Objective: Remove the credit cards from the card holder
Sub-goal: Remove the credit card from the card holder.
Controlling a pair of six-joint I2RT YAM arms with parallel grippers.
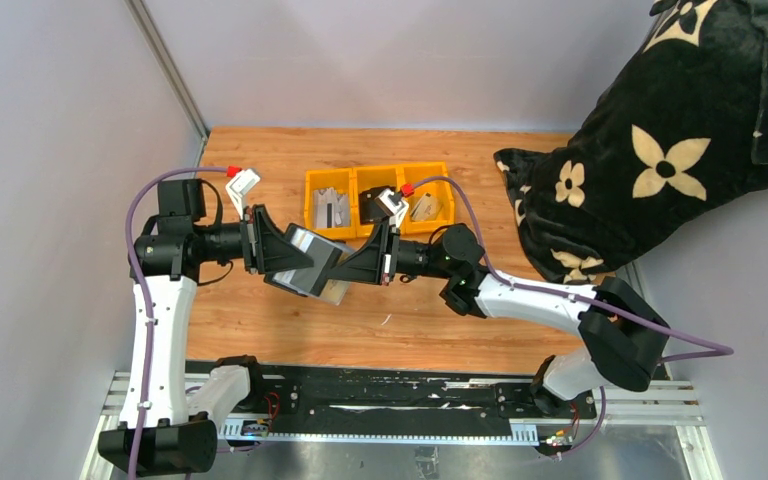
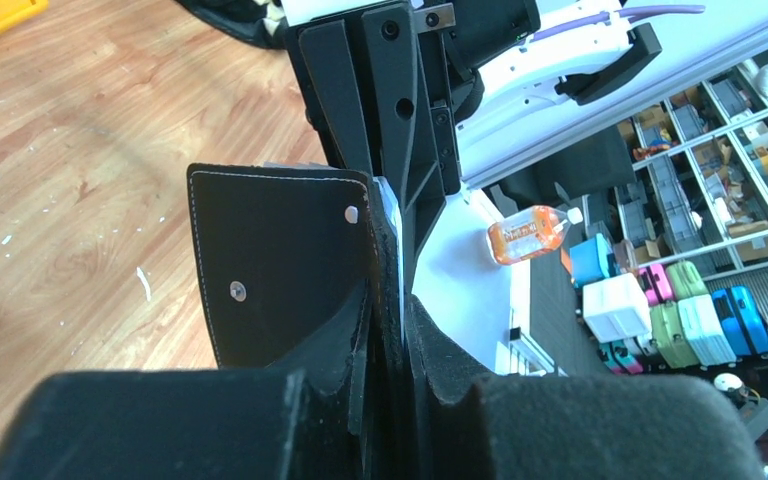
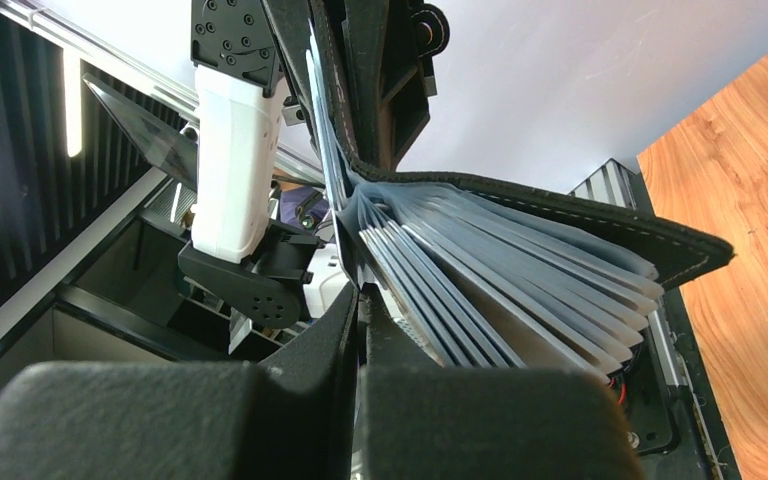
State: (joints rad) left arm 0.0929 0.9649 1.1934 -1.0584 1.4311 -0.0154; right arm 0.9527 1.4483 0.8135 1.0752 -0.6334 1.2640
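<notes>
Black card holder (image 2: pixel 280 260) gripped by left end effector (image 1: pixel 310 257), right end effector (image 1: pixel 340 268); credit cards indistinct.

I'm seeing the card holder (image 1: pixel 310 262) hanging open in mid-air, its black covers spreading apart and pale grey sleeves (image 3: pixel 500 290) fanning out. Credit cards (image 1: pixel 332 208) are lying in the yellow tray (image 1: pixel 354 185): several silvery grey in the left compartment, 1 in the right.

We see the left end effector (image 1: pixel 305 257) and right end effector (image 1: pixel 338 270) gripping the card holder (image 1: pixel 305 282) beside the yellow tray (image 1: pixel 378 169).
</notes>
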